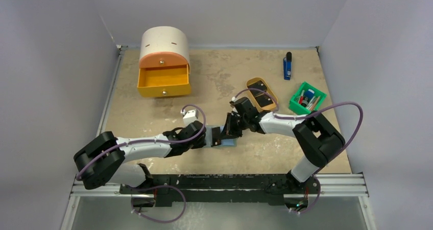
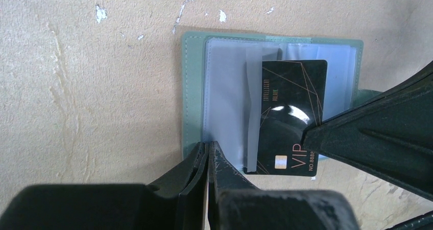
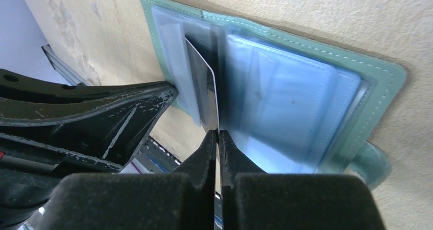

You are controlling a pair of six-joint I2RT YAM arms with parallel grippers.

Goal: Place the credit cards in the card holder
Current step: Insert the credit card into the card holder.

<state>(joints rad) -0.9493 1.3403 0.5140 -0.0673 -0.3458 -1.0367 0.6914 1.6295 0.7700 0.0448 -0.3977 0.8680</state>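
Note:
The card holder (image 1: 230, 143) (image 2: 193, 87) (image 3: 380, 89) lies open on the table between both arms, its pale plastic pockets facing up. A black credit card (image 2: 291, 112) (image 3: 204, 87) marked VIP sits partly under a clear pocket strip. My right gripper (image 3: 218, 133) (image 1: 228, 132) is shut on that card's edge. My left gripper (image 2: 208, 145) (image 1: 208, 137) is shut on the holder's near pocket edge. More black credit cards (image 1: 261, 95) lie in the tan tray.
The tan oval tray (image 1: 250, 82) sits behind the right arm, and a green bin (image 1: 296, 106) of small items to its right. A blue-and-black stick (image 1: 288, 65) lies at the back right. A round-topped box with an open orange drawer (image 1: 163, 82) stands at the back left.

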